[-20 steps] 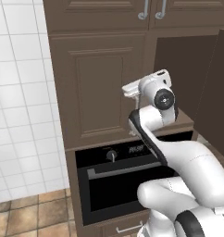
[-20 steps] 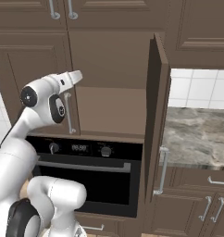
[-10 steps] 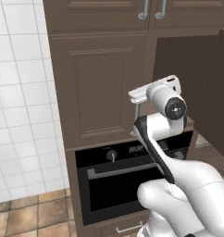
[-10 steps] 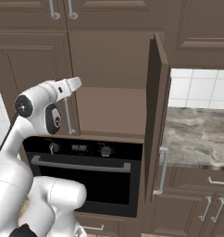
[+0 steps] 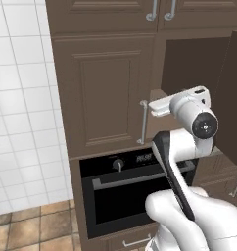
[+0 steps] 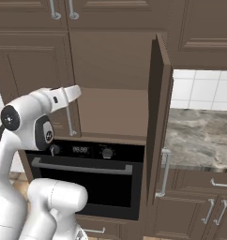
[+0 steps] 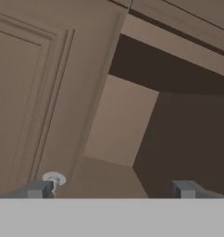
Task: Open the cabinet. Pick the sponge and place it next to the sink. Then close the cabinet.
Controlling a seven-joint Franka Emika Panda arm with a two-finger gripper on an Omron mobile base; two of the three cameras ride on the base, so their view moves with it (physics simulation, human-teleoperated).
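Hovering spread and empty at the cabinet (image 6: 110, 70) mouth beside the closed left door's handle (image 5: 143, 122), the hand (image 7: 111, 187) faced the bare shelf (image 6: 113, 112), seemingly to seek the sponge, which I could not see; the right door (image 6: 158, 117) stood wide.

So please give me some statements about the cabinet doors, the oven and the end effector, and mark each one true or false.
1. The right cabinet door stands open. True.
2. The left cabinet door is also swung open. False: it is shut.
3. The end effector is open and holds nothing. True.
4. The oven below the cabinet has its door pulled down. False: it is closed.
5. A sponge lies in plain sight on the shelf. False: no sponge can be seen on the visible part.
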